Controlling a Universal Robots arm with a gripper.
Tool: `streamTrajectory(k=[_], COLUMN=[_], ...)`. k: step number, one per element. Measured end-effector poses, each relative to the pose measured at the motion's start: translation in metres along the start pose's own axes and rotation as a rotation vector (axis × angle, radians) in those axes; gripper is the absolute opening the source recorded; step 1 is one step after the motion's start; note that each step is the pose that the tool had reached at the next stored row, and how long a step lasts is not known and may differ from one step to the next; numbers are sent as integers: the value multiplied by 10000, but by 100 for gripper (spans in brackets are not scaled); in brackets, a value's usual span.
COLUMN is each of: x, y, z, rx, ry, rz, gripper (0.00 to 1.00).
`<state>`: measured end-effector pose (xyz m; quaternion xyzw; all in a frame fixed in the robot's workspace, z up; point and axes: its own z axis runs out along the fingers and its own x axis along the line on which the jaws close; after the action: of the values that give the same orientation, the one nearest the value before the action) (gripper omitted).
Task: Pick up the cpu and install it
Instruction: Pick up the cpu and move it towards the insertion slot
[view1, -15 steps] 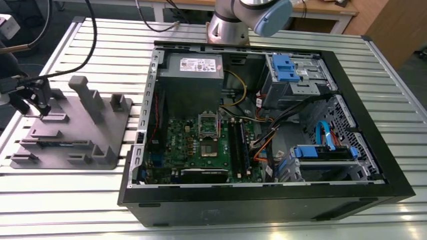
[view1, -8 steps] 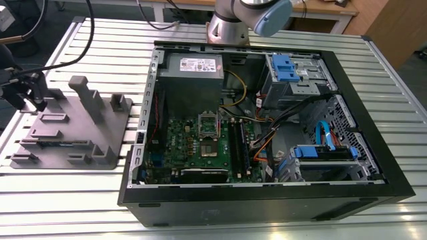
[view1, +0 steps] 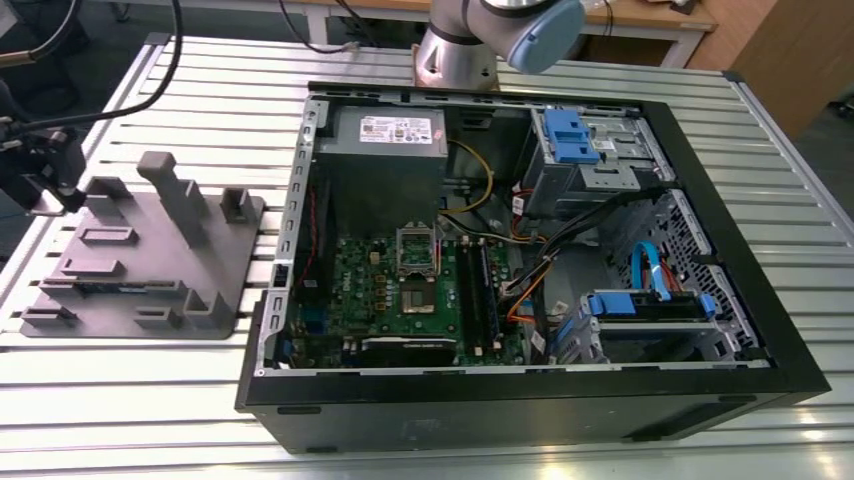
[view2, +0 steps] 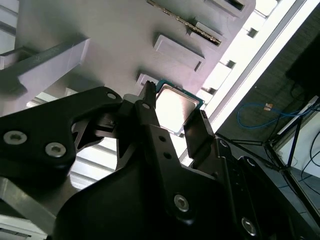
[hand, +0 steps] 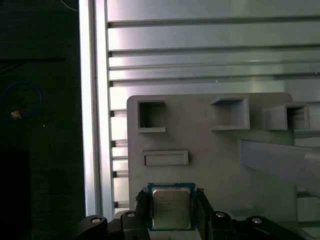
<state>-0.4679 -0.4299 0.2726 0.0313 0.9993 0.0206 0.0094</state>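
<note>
Fingers: closed to a narrow gap on the cpu, one pressed against each of two opposite edges, as seen in both wrist views.
Grip, judged: taken by the edges, probably to spare the metal top and the contact face underneath, and to keep the square level.
Cpu: sat flat between the fingertips, silvery top toward the camera, with a thin green rim round it. Hung over the grey tray, close to one of its edges. Lifted clear of the tray, not resting on it.
Tray: lay on the worktop at the exterior view's left, moulded with raised pockets and upright posts. Likely shaped that way to keep each part at a fixed spot for the arm.
Worktop: slatted metal, carrying tray and computer case side by side.
Computer case: laid on its side with the panel off, presumably to turn the board upward for reach from above.
Board: green, flat on the case floor.
Socket: near the board's middle, seemingly with its metal frame tipped up at one end. Well apart from the fingers, toward the exterior view's right of the tray.
Task, judged: pick-up step in hand, cpu gripped at the tray. Installing not yet done.
</note>
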Motion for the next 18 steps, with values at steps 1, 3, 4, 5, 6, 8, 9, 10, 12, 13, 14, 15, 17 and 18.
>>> streamTrajectory(k=[1,3,4,5,6,8,9,10,12,13,14,15,17,18], x=[0,-1,-1,-2,-2,-3,-4,-4,-4,-5,-5,-5,-5,-5], y=[1,3,4,5,6,8,8,9,11,12,12,12,12,12], z=[-23,-69,-96,-120,-142,-183,-204,-226,-265,-278,-286,-289,-289,-291], rx=[1,1,0,0,1,0,0,0,0,1,1,-1,-2,0], ry=[1,1,1,0,1,0,1,1,1,1,1,-1,-3,-1], rz=[0,0,0,0,0,0,0,0,0,-1,-1,0,-1,-1], gripper=[47,47,47,47,47,47,47,47,47,47,47,47,47,47])
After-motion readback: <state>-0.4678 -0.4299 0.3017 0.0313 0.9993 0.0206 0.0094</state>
